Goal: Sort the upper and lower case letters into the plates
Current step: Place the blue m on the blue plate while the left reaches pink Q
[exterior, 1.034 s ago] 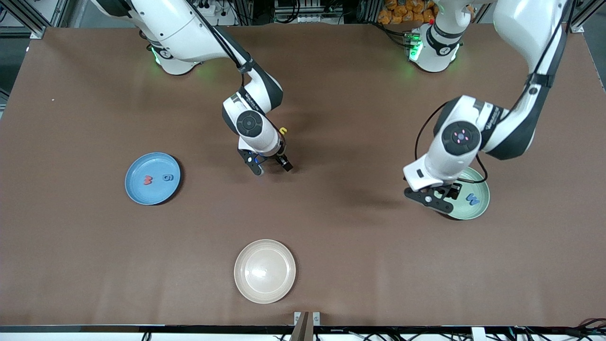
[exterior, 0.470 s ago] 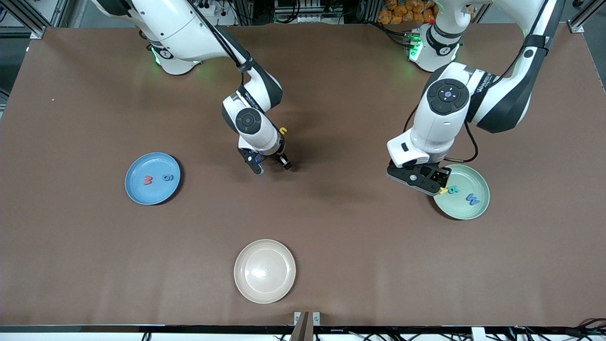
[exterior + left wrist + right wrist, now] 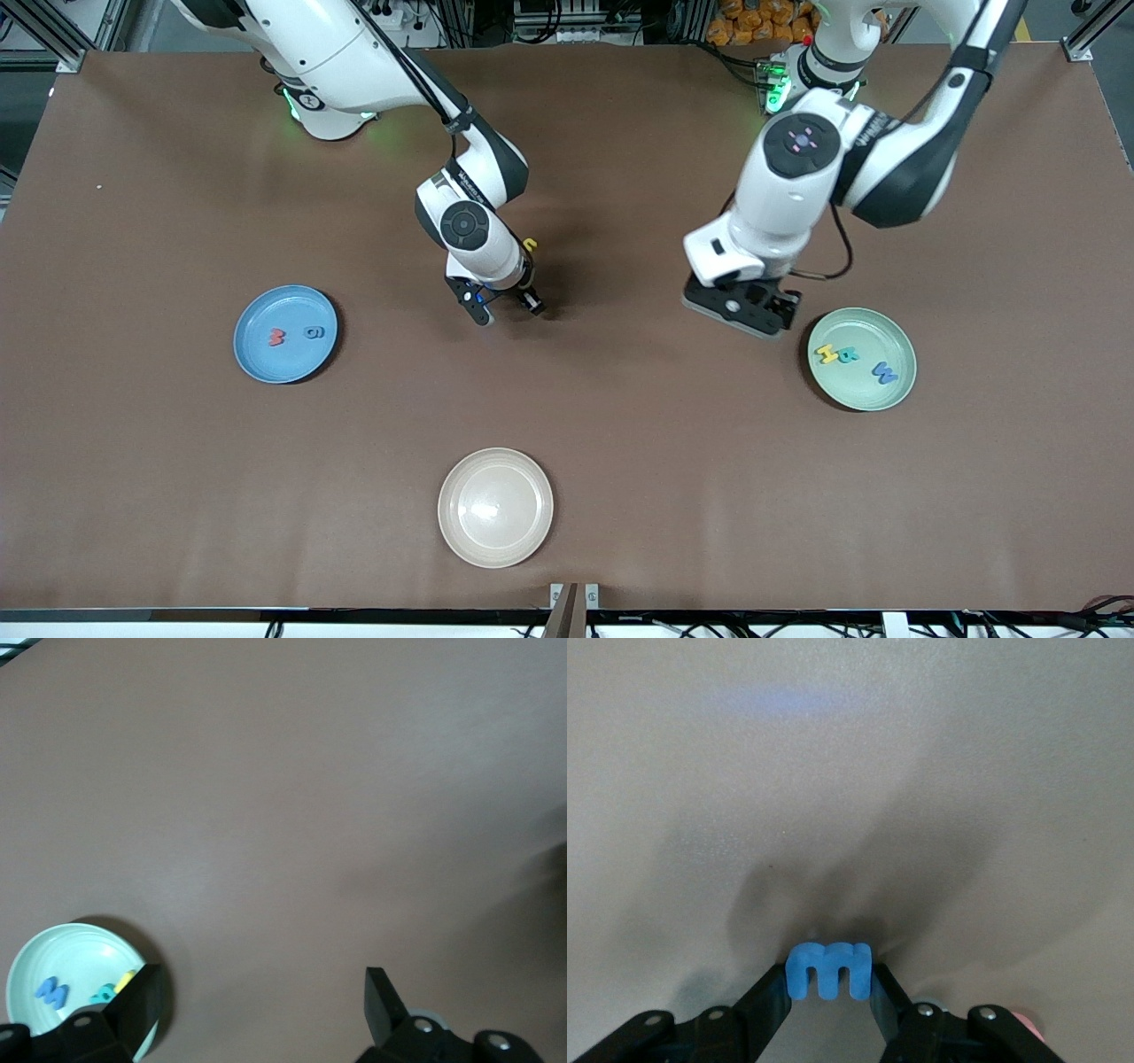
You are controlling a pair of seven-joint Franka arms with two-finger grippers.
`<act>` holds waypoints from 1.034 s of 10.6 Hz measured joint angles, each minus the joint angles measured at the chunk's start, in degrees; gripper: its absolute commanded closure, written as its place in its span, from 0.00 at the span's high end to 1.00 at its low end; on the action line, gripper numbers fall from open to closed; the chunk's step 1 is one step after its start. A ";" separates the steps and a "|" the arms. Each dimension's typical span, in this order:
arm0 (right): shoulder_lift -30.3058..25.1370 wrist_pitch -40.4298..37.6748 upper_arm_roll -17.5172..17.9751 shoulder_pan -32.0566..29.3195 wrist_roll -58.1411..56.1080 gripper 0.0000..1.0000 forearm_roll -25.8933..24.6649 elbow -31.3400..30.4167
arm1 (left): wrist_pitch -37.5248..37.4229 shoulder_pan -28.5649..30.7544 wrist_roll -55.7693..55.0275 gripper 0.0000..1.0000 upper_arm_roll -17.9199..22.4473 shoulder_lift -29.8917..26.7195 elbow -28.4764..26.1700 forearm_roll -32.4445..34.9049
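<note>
Foam, or something just as light and a little springy, is what the blue letter m (image 3: 829,970) looks to be made of, so it should be lifting with almost no effort and taking a light squeeze without cracking. The right gripper (image 3: 830,985) is clamping it across its two outer flanks, near the middle of the table (image 3: 620,443), with its chunky flat sides giving the fingers (image 3: 773,997) a fair seat; any harder pinch could be popping such a small piece out sideways, I would judge.

A yellow letter (image 3: 530,243) is lying on the table just beside that arm's wrist. The blue plate (image 3: 257,363), toward the right arm's end of the table, is holding a red letter (image 3: 277,337) and a blue one (image 3: 311,332). The mint plate (image 3: 895,394), toward the left arm's end, is carrying a yellow (image 3: 827,354), a teal (image 3: 849,356) and a blue letter (image 3: 884,373).

The left gripper (image 3: 744,312) is hanging with its jaws wide apart and empty, over bare table just beside the mint plate. A cream plate (image 3: 461,540) is sitting empty near the table's camera-side edge.
</note>
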 measured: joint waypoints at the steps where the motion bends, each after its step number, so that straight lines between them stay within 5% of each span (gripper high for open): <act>1: -0.05 -0.15 0.00 -0.02 -0.01 0.00 0.00 0.06 | -0.01 -0.02 -1.79 1.00 -1.00 -0.04 -0.01 -1.05; 6: -2.20 -8.84 0.48 -4.49 -4.85 0.00 -0.02 3.03 | -0.02 -0.49 -11.25 1.00 -7.26 0.14 -0.93 -2.45; 11: -7.20 -20.46 1.03 -13.86 -19.07 0.00 -0.03 3.25 | 4.82 -5.89 -12.19 1.00 -8.98 4.36 -1.23 -2.60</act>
